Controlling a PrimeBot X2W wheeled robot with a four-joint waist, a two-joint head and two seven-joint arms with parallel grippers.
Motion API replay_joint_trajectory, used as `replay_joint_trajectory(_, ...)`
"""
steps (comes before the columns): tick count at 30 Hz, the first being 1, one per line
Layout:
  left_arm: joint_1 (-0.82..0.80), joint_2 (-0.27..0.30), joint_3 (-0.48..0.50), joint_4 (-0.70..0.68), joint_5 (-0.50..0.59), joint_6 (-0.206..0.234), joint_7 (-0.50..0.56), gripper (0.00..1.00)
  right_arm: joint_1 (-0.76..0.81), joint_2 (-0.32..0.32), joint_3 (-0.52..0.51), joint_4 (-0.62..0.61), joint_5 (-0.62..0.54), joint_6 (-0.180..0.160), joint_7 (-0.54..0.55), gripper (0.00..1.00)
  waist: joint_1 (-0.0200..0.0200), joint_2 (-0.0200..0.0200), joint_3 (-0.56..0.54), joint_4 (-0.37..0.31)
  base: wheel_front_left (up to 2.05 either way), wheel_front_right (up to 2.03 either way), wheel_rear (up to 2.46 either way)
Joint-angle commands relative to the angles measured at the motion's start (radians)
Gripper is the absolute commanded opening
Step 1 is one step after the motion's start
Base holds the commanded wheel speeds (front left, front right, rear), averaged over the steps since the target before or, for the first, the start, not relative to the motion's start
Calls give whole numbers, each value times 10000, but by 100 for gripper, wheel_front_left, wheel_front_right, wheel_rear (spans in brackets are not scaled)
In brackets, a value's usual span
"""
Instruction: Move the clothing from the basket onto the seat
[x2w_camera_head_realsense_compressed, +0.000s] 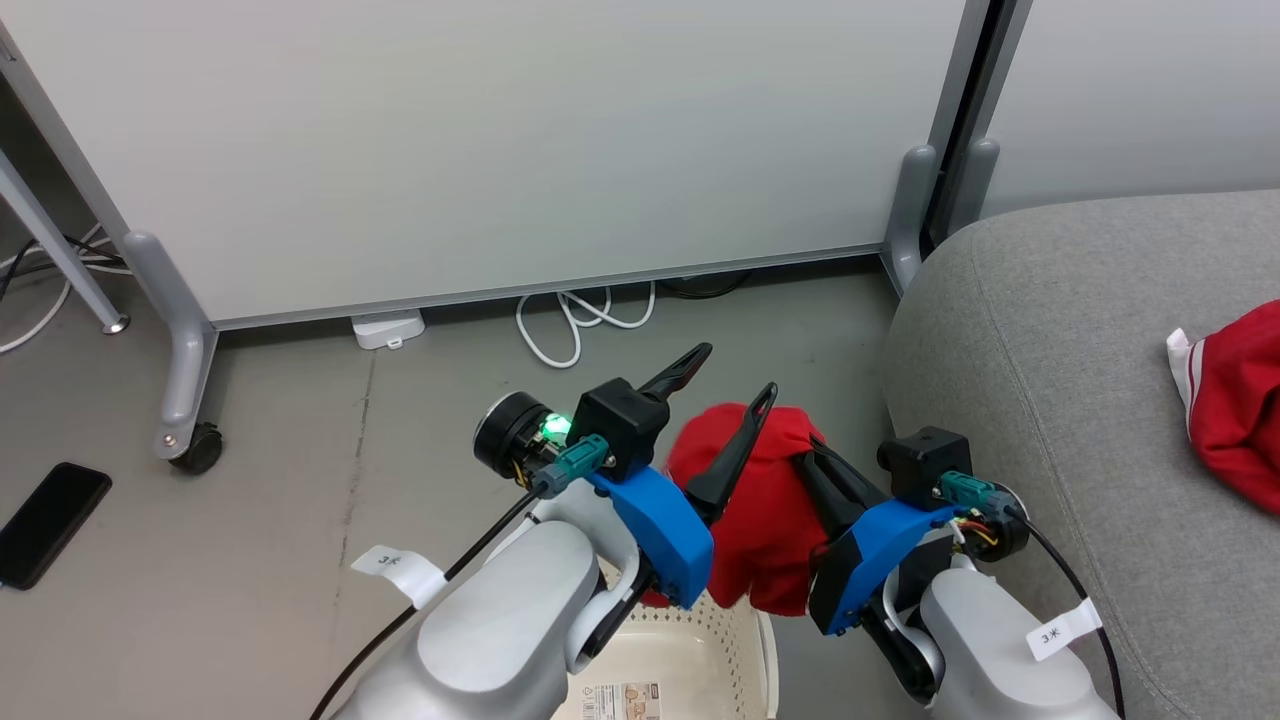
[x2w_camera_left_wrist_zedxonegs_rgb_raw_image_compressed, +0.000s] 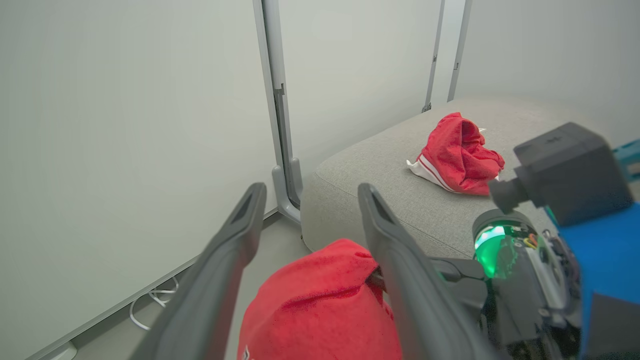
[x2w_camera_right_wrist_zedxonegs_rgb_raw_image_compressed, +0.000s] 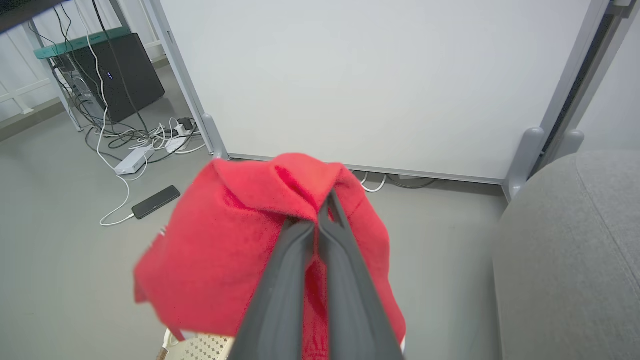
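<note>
**A:** Entry one, progress. What is logged as done?

**B:** One striped-trim red garment (x2w_camera_left_wrist_zedxonegs_rgb_raw_image_compressed: 457, 155), lying crumpled on the seat (x2w_camera_head_realsense_compressed: 1050, 350), well in from its rounded corner. Counted as delivered.

**A:** Outstanding?

**B:** One second red garment (x2w_camera_right_wrist_zedxonegs_rgb_raw_image_compressed: 240, 240). It is not on the seat. It is lifted above the basket (x2w_camera_head_realsense_compressed: 690, 660) and hangs bunched over the floor (x2w_camera_head_realsense_compressed: 300, 450), near the seat's corner. A trace of white print shows at its lower edge in the left wrist view, illegible. Judged roughly half done, with the carry across and the release left.

**A:** Basket contents?

**B:** The part of its bottom that shows in the head view carries a paper label (x2w_camera_head_realsense_compressed: 620, 700) and no cloth. The remainder is behind the left forearm (x2w_camera_head_realsense_compressed: 510, 640) or past the frame edge, so not confirmed.

**A:** Entry two, right pincer (x2w_camera_right_wrist_zedxonegs_rgb_raw_image_compressed: 324, 210)?

**B:** Jaws drawn together, clamped on a fold at the top of the second red garment. Cloth drapes down either side. It appears to bear the whole load.

**A:** Left pincer (x2w_camera_head_realsense_compressed: 737, 368)?

**B:** Jaws wide apart, nothing gripped. One jaw crosses in front of the hanging garment in the head view. Whether it touches the cloth cannot be told.
</note>
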Motion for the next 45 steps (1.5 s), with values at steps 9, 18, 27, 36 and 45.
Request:
replay_joint_trajectory(9, 515, 216, 186, -92, -146, 236, -419, 100, 80, -11, -410, -177, -89, 5, -47, 0, 0, 0, 33, 5, 0, 0, 0)
replay_joint_trajectory(18, 1560, 650, 839, -1038, 378, 372, -705, 100, 337, -11, -929, -593, -126, 5, -44, 0, 0, 0, 39, -67, 0, 0, 0)
replay_joint_trajectory(27, 3770, 1088, 2770, -2815, 1504, 366, -704, 100, 662, -11, -1241, -1228, -129, 5, -43, 0, 0, 0, 56, -329, 0, 0, 0)
replay_joint_trajectory(36, 5075, 1135, 4304, -3000, 2266, 284, -706, 100, 1094, -11, -1479, -1864, -61, 5, -43, 0, 0, 0, -4, -642, 0, 0, 0)
replay_joint_trajectory(45, 5802, 906, 5515, -3408, 2743, 184, -707, 100, 1440, -9, -1653, -2147, -149, 5, -43, 0, 0, 0, 21, -961, 0, 0, 0)
